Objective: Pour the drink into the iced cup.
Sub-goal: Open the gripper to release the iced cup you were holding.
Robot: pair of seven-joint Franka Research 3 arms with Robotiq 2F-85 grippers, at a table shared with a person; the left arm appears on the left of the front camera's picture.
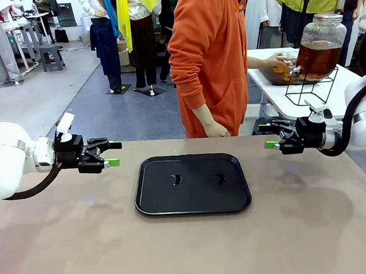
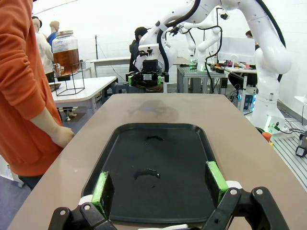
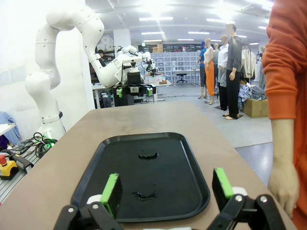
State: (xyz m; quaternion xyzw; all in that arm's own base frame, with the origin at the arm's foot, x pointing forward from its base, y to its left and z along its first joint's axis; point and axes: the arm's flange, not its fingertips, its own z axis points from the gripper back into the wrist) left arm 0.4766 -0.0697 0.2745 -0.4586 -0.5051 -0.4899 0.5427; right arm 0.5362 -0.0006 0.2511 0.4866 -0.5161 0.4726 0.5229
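1. Black tray (image 1: 192, 184) lies flat mid-table (image 1: 65, 248), landmark for everything else; two small wet smears on its floor, one toward its left half, one toward its right
2. Left gripper (image 1: 112, 153) hovers left of the tray, level with the tray's far edge, above the tabletop, jaws released and spread wide, nothing between the green pads (image 2: 100, 188); in left wrist view the tray sits straight ahead between the fingers
3. Right gripper (image 1: 268, 136) hovers right of the tray, about level with its far edge, jaws spread apart, holding nothing; green pads (image 3: 111, 188) frame the tray in right wrist view
4. Person in orange top (image 1: 211, 52) stands beyond the tray's far edge, one hand (image 1: 216, 130) hanging at the table's far rim, other hand (image 1: 277, 63) reaching to the spigot of the jar
5. Drink (image 1: 319, 58), amber-brown, sits in a glass dispenser jar (image 1: 321, 45) on a black wire stand (image 1: 311, 85), on a white side table (image 1: 274, 82) well beyond and right of the tray
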